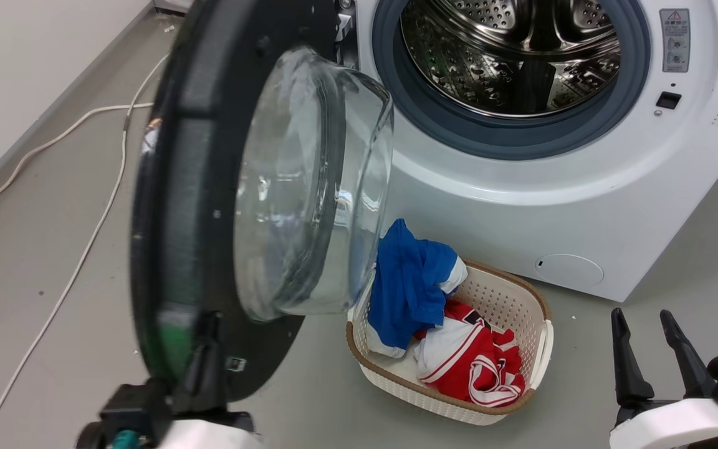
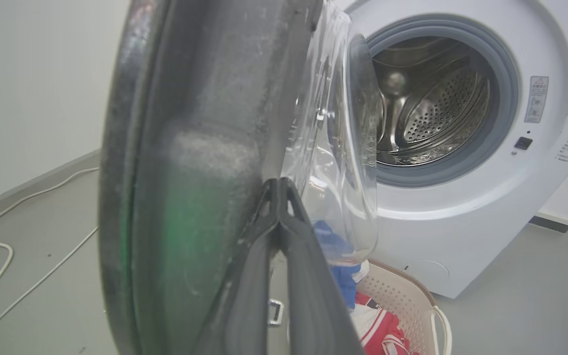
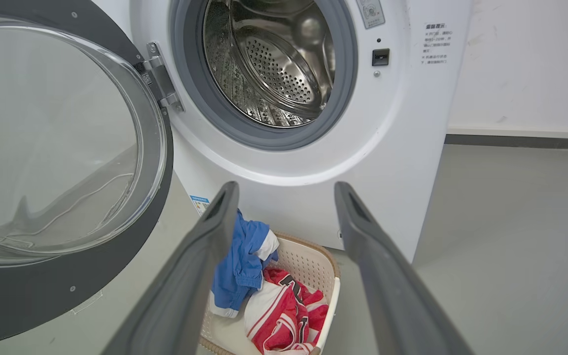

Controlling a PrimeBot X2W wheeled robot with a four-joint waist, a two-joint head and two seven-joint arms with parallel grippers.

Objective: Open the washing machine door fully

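The washing machine door [image 1: 178,218] stands swung out from the white washer [image 1: 583,206], with its thin edge toward the head camera.

The round door stands up tall, with its hinge [image 3: 163,79] at the washer side. Its glass bowl [image 1: 309,187] bulges to the right, just above the left end of the basket [image 1: 543,312] of blue and red clothes on the floor. The left gripper [image 1: 208,337] has its two fingers pressed together, tips against the door's low rim on the bowl side. The right gripper [image 1: 641,315] is spread apart, holds nothing and is well away at the right. Left of the door, grey floor [image 1: 35,206] runs to the wall, and a white cable [image 1: 85,249] lies on it.
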